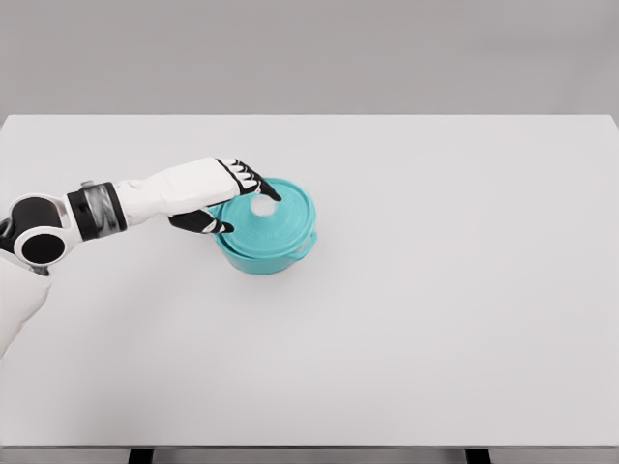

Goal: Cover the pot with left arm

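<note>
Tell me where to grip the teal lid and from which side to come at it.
Grip the lid by the small white knob at its centre, coming from above. The lid lies flat on the pot, its edge close to the rim, so the raised knob looks like the only easy hold. The left hand is at the lid's left side, fingers over it near the knob.

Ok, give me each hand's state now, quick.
Left hand: fingers reach over the lid on the pot near its knob; whether they grip cannot be told.
Right hand: not in view.
</note>
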You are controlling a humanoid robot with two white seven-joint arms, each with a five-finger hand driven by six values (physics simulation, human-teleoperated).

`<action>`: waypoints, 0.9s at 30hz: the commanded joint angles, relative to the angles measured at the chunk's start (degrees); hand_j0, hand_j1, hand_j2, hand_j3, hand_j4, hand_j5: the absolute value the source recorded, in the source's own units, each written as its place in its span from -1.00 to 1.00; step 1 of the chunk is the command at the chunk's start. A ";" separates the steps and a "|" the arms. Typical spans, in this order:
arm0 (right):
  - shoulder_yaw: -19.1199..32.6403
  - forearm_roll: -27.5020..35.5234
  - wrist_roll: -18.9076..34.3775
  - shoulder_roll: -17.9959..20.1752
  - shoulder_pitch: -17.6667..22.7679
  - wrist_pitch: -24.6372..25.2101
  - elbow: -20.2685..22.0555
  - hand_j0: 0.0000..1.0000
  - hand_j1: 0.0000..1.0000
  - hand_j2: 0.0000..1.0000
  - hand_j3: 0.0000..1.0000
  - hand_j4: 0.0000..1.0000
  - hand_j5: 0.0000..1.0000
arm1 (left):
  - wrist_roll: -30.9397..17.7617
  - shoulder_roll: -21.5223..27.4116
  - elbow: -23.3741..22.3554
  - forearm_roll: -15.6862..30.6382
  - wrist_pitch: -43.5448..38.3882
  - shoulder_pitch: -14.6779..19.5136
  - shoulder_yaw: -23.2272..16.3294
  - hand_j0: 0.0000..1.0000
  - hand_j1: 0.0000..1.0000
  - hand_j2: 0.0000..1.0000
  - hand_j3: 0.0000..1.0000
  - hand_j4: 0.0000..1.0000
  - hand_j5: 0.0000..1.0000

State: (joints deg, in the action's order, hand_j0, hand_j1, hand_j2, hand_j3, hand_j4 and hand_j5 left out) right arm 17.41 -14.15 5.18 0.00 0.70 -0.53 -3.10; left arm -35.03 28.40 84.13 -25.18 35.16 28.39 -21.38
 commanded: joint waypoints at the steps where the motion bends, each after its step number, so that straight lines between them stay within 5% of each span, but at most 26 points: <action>1: 0.00 0.00 0.01 0.00 -0.09 0.00 0.03 1.00 1.00 1.00 1.00 1.00 1.00 | 0.03 0.08 0.15 0.39 -0.16 0.00 0.29 0.76 0.76 0.76 0.76 0.76 0.76; 7: 0.00 0.00 0.01 0.00 0.00 0.00 0.03 1.00 1.00 1.00 1.00 1.00 1.00 | 0.03 1.13 2.26 2.41 -0.16 0.62 1.17 1.00 1.00 1.00 1.00 1.00 1.00; 15: 0.00 0.00 0.01 0.00 0.00 0.00 -0.06 1.00 1.00 1.00 1.00 1.00 1.00 | 0.03 11.15 4.37 14.45 -0.16 -0.09 3.63 1.00 1.00 1.00 1.00 1.00 1.00; 18: 0.00 0.00 0.01 0.00 -0.09 0.00 -0.06 1.00 1.00 1.00 1.00 1.00 1.00 | 0.03 15.72 3.67 19.73 -0.16 -2.98 7.57 1.00 1.00 1.00 1.00 1.00 1.00; 21: 0.00 0.00 0.01 0.00 -0.09 0.00 0.03 1.00 1.00 1.00 1.00 1.00 1.00 | 0.03 18.01 2.79 20.17 -0.16 -8.35 12.41 1.00 1.00 1.00 1.00 1.00 1.00; 27: 0.00 0.00 0.01 0.00 0.00 0.00 -0.06 1.00 1.00 1.00 1.00 1.00 1.00 | 0.03 18.10 -0.11 20.08 -0.16 -8.96 13.03 1.00 1.00 1.00 1.00 1.00 1.00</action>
State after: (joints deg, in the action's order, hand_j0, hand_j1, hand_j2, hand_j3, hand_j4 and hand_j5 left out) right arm 17.41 -14.14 5.18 0.00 0.62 -0.53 -3.11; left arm -35.03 46.14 84.45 -5.72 35.16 19.34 -8.86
